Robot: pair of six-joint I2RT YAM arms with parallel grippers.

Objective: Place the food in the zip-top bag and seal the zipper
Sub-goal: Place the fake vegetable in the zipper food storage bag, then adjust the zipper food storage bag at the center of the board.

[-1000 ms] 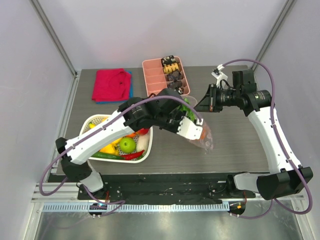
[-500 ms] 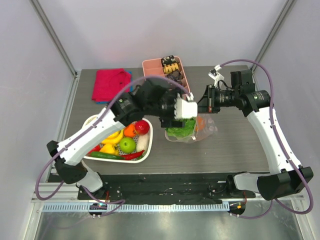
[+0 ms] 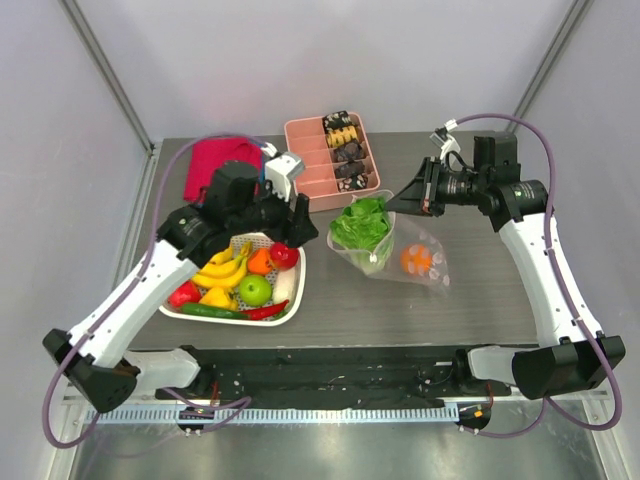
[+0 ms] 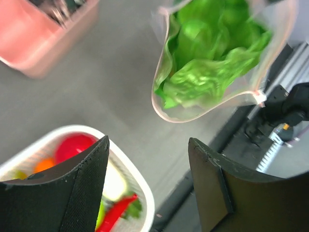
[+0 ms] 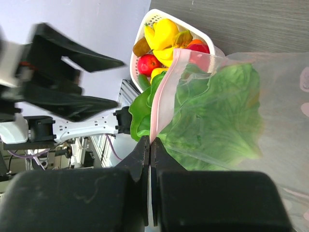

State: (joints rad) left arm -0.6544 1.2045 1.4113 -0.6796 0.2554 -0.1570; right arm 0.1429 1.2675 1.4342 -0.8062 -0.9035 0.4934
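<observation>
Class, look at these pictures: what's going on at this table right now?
Two robot arms are filling a bag. The right gripper is shut on the bag at its zipper, holding the mouth open. The lettuce sits in the mouth, partly sticking out, and an orange lies deeper inside. The left gripper hovers open and empty above the basket, where more food waits. The zipper is not yet sealed.

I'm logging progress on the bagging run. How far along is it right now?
Done: the orange sits inside the zip-top bag and the lettuce is lodged in its mouth. In hand: the right gripper is shut on the bag's rim, holding it open; the left gripper is open and empty above the basket. Left: green apple, red fruit, bananas and more to bag, then the zipper to seal.
</observation>
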